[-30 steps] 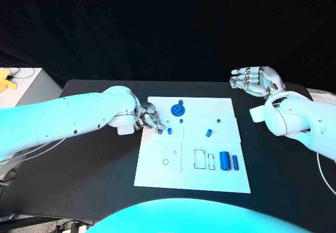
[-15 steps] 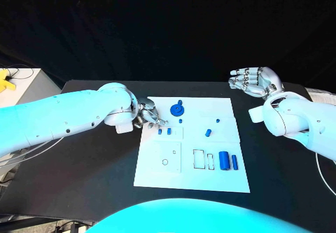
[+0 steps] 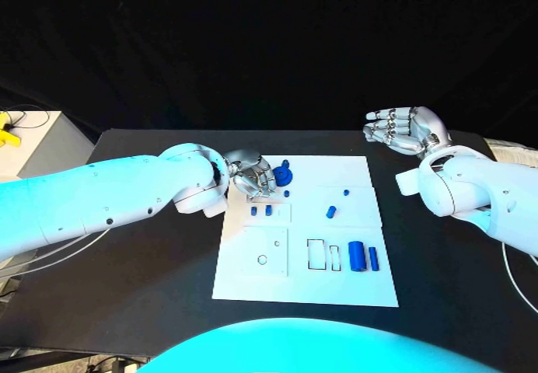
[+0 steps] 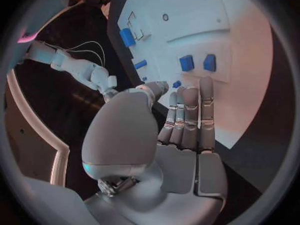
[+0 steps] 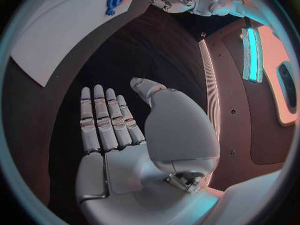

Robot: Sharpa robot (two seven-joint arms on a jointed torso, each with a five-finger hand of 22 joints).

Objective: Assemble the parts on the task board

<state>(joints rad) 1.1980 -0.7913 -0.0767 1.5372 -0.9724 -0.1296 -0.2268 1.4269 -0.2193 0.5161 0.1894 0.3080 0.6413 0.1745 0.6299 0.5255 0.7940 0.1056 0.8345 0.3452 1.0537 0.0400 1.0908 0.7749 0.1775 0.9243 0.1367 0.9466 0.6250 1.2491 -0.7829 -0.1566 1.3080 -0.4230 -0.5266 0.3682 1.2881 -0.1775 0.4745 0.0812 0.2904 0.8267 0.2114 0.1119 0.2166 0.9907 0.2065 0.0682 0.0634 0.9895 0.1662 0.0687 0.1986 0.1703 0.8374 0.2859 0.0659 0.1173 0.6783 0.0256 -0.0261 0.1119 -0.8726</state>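
The white task board lies in the middle of the black table. On it are a round blue part, two small blue pieces, a short blue piece, a thick blue cylinder and a thin blue bar. My left hand hovers at the board's far left corner, just left of the round part, holding nothing. In the left wrist view its fingers lie straight above the board, near the two small pieces. My right hand is raised past the board's far right corner, fingers spread and empty.
Outlined slots and a small ring mark show on the board's near half. Bare black table surrounds the board. A pale cabinet stands at the far left.
My left hand has moved from beside the two small pieces toward the board's far side, ending next to the round blue part. The right hand has barely moved.
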